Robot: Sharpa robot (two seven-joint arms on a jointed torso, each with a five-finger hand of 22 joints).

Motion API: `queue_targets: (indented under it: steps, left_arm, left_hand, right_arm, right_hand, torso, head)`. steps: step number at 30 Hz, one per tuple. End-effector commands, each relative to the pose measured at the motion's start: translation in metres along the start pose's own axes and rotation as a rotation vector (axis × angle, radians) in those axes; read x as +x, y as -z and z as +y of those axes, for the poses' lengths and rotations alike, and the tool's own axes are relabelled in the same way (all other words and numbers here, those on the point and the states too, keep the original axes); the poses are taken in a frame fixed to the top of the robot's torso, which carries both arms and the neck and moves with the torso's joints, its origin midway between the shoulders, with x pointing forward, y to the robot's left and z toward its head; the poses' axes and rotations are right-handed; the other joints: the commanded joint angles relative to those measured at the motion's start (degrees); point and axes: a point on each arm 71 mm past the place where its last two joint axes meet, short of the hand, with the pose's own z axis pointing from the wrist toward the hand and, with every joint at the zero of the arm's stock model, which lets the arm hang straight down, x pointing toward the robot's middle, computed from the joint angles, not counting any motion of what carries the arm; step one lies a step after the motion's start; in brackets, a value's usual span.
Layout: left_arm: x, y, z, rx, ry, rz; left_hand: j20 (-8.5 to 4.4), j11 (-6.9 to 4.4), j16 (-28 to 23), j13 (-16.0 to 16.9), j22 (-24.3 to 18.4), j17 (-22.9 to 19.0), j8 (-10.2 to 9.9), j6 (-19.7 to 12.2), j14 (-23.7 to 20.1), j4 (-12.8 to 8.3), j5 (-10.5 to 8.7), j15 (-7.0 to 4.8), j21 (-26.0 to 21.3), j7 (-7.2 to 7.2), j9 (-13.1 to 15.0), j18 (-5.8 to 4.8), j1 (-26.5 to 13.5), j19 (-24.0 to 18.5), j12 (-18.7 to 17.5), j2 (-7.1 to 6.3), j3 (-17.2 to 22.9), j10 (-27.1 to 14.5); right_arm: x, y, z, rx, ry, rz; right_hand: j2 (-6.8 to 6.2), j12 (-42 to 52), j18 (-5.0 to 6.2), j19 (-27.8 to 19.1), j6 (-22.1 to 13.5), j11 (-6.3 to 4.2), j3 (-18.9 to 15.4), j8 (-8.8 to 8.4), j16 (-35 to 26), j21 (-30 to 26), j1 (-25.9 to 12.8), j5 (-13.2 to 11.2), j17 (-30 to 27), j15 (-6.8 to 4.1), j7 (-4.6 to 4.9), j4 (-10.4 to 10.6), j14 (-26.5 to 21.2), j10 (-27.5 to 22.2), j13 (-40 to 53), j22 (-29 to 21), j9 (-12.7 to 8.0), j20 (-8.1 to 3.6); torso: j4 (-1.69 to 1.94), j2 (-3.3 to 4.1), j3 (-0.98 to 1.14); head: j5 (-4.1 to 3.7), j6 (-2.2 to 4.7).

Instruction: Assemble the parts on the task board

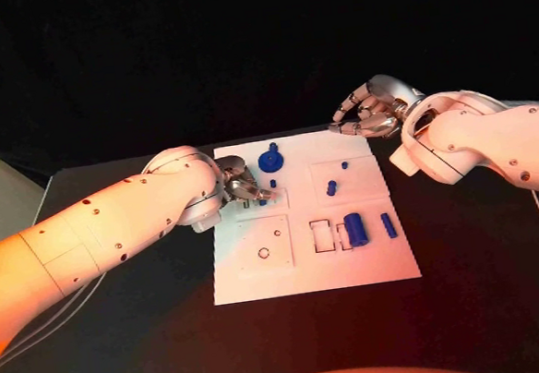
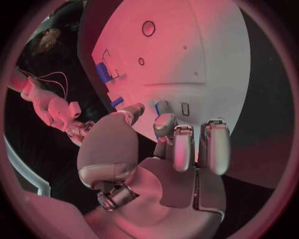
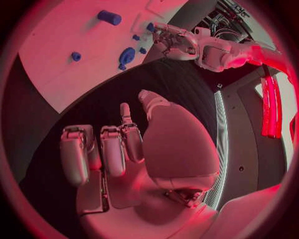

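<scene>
Lying at the near end of the white task board (image 1: 313, 260), which rests flat on the black table (image 1: 130, 354), are two small round holes toward the board's left side, one of them (image 1: 263, 253) ringed dark. Just to their right sit two upright rectangular cut-outs, with a large blue cylinder (image 1: 356, 228) just beside them and a slimmer blue pin (image 1: 389, 225) near the board's right edge.

Further back, at mid-board, a short blue peg (image 1: 332, 187) and a smaller blue stud (image 1: 345, 164) occupy the right-hand panel, apart from each other. Level with them, the left robot hand (image 1: 240, 183) reaches in over the board's left edge; its fingers point down onto the board, and its fingertips meet a small blue part (image 1: 264, 200) there. In the left wrist view the same blue part (image 2: 162, 107) shows just past the fingertips (image 2: 165, 123), beside a small rectangular slot, but whether it is pinched or merely touched cannot be told.

Toward the far edge stands a blue round-headed knob (image 1: 272, 159), with a short stem pointing away from the robot.

Farthest back, the right robot hand (image 1: 370, 113) hangs above the table just beyond the board's far right corner, its fingers curled loosely inward around nothing. The right wrist view shows that robot hand (image 3: 124, 149) over bare black table, well apart from the board.
</scene>
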Motion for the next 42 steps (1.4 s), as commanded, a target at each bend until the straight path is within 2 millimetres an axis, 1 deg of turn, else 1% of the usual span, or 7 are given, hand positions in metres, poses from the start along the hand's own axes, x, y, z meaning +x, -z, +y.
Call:
queue_targets:
  steps: [1, 2, 3, 10, 21, 34, 42]
  left_arm:
    - [-0.005, 0.004, -0.003, 0.017, 0.006, -0.015]
    - [-0.007, 0.005, -0.003, 0.02, 0.009, -0.016]
    - [-0.01, 0.007, -0.003, 0.023, 0.011, -0.017]
    - [-0.028, 0.019, -0.001, 0.034, 0.008, -0.029]
    - [-0.048, 0.023, 0.009, 0.015, 0.026, -0.055]
    - [-0.064, 0.013, 0.03, -0.031, 0.133, -0.132]
    - [-0.082, 0.004, 0.05, -0.075, 0.225, -0.16]
  left_hand:
    - [0.19, 0.0, -0.42, -0.3, 3.8, 12.9, -0.31, -0.22, 5.29, 1.16, -2.16, 0.16, -0.36, 0.37, 0.39, -0.44, 0.62, -0.4, -0.24, 0.17, -1.48, -0.71]
    - [0.24, 0.02, -0.38, -0.4, 3.79, 12.95, -0.35, -0.24, 5.31, 1.19, -8.36, 0.19, -0.41, 0.35, 0.73, -0.43, -0.45, -0.41, -0.19, 0.98, -3.34, -0.84]
    - [0.25, 0.0, -0.36, -0.52, 3.72, 12.99, -0.37, -0.25, 5.32, 1.4, -8.73, 0.19, -0.46, 0.36, 0.87, -0.41, -0.89, -0.46, -0.22, 1.14, -4.25, -0.91]
    - [0.24, 0.0, -0.38, -0.98, 3.26, 12.94, -0.44, -0.38, 5.3, 1.26, -8.82, 0.18, -0.72, 0.33, 1.17, -0.3, -1.32, -0.78, -0.44, 1.65, -6.2, -1.2]
    - [0.48, 0.05, -0.89, -2.55, 1.67, 12.2, -2.83, -1.62, 5.06, -1.96, -8.69, 0.24, -1.73, 0.42, 0.76, 0.08, 12.67, -1.92, -1.32, 6.45, 0.41, -2.62]
    - [0.86, 1.23, -1.71, -4.69, -0.02, 10.99, -5.71, -2.13, 4.65, 0.35, -8.76, 1.18, -2.8, 1.86, -0.7, 0.45, 9.94, -3.06, -2.51, 2.83, 4.88, -3.95]
    - [2.0, 2.82, -5.29, -11.95, -5.63, 6.1, -8.54, -4.16, 2.73, 0.96, -8.75, 2.55, -6.22, 3.6, -2.22, 1.68, 6.86, -6.86, -8.16, 1.88, 3.15, -9.42]
  right_arm:
    - [0.0, 0.0, 0.0, -0.013, 0.003, -0.005]
    - [0.0, 0.0, 0.0, -0.012, 0.003, -0.005]
    - [0.0, 0.0, 0.0, -0.01, 0.003, -0.005]
    - [-0.001, 0.0, -0.001, -0.004, 0.004, -0.009]
    - [-0.002, 0.001, -0.003, 0.0, 0.004, -0.013]
    - [-0.002, 0.0, -0.002, -0.003, 0.004, -0.014]
    - [-0.003, 0.0, -0.003, -0.001, 0.002, -0.017]
  right_hand:
    - [0.0, -0.19, 0.61, 4.07, -0.42, -0.16, 0.35, 0.2, -0.31, -0.23, -0.44, -0.06, 7.66, -0.27, 0.02, -0.14, 4.17, -0.33, 6.24, 12.89, 0.08, -0.2]
    - [0.01, -0.18, 0.62, 4.07, -0.47, -0.17, 0.4, 0.19, -0.32, -0.24, -0.41, -0.02, 7.66, -0.27, 0.02, -0.17, 4.17, -0.32, 6.25, 12.89, 0.09, -0.2]
    - [0.03, -0.19, 0.6, 4.09, -0.49, -0.17, 0.45, 0.19, -0.29, -0.2, -0.35, 0.01, 7.75, -0.28, 0.02, -0.2, 4.18, -0.33, 6.25, 12.91, 0.11, -0.21]
    - [0.08, -0.17, 0.57, 4.16, -0.52, -0.17, 0.53, 0.19, -0.28, -0.04, -0.28, 0.03, 7.79, -0.28, 0.02, -0.23, 4.19, -0.3, 6.27, 12.99, 0.13, -0.21]
    - [0.08, -0.17, 0.57, 4.16, -0.52, -0.17, 0.53, 0.19, -0.28, -0.04, -0.28, 0.03, 7.79, -0.28, 0.02, -0.23, 4.19, -0.3, 6.27, 12.99, 0.13, -0.21]
    - [0.16, -0.23, 0.59, 4.11, -0.54, -0.18, 0.63, 0.2, -0.32, -0.16, -0.22, 0.07, 7.71, -0.29, 0.02, -0.25, 4.17, -0.36, 6.21, 12.93, 0.16, -0.22]
    - [0.16, -0.23, 0.59, 4.11, -0.54, -0.18, 0.63, 0.2, -0.32, -0.16, -0.22, 0.07, 7.71, -0.29, 0.02, -0.25, 4.17, -0.36, 6.21, 12.93, 0.16, -0.22]
  torso:
    - [0.01, 0.01, 0.0]
    - [0.02, 0.0, 0.01]
    - [0.02, -0.03, 0.05]
    - [0.01, 0.02, 0.1]
    - [0.0, 0.06, 0.07]
    - [-0.09, 0.05, 0.08]
    - [-0.15, 0.23, 0.14]
  head:
    - [0.03, 0.23]
    - [0.01, 0.24]
    - [0.0, 0.23]
    - [-0.11, 0.7]
    - [-0.01, 1.18]
    - [0.27, 2.26]
    - [0.42, 2.77]
